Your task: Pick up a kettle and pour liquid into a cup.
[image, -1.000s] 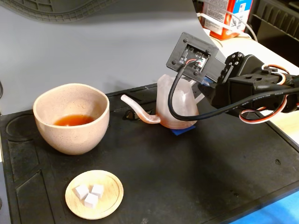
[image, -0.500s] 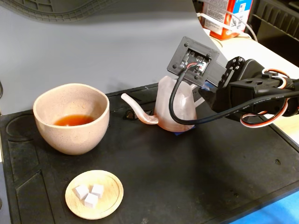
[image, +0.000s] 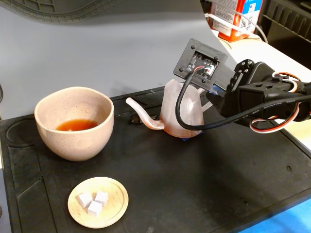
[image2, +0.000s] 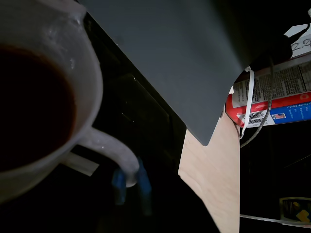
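Standing upright on the surface (image: pixel 233 165), the kettle (image: pixel 181 111) is gripped by the hand (image: pixel 201 108) at its handle.

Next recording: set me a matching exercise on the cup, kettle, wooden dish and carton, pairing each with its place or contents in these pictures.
Things:
1. cup
2. kettle
3. wooden dish
4. red and blue carton

States:
A. holds white cubes
B. stands off the mat, top right of the fixed view
C. holds tea-coloured liquid, left on the mat
D. upright at the arm, spout toward the cup

Pairs: 1-C, 2-D, 3-A, 4-B
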Robot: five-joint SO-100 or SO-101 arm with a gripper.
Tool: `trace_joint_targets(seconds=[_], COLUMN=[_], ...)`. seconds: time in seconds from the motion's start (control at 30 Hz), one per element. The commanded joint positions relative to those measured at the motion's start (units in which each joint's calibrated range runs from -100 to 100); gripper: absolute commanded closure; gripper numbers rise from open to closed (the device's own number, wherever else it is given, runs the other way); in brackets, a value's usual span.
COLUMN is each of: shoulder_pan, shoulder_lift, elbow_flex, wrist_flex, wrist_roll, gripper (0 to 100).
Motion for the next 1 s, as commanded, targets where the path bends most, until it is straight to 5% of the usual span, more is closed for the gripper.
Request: trace_joint_targets(seconds=[0.0,0.2,0.37,0.53,0.97], shoulder_pan=[0.0,0.0,0.0,0.0,-0.3], shoulder_lift=[-0.3,-0.3,-0.2,4.4,4.6], elbow_flex=[0.1,0.1,0.1,-0.1,0.9], wrist_flex=[-0.7,-0.7,0.0,-8.0,-7.9], wrist_roll=[0.2,0.2,0.2,0.1,-1.2], gripper=[99,98,83,83,78])
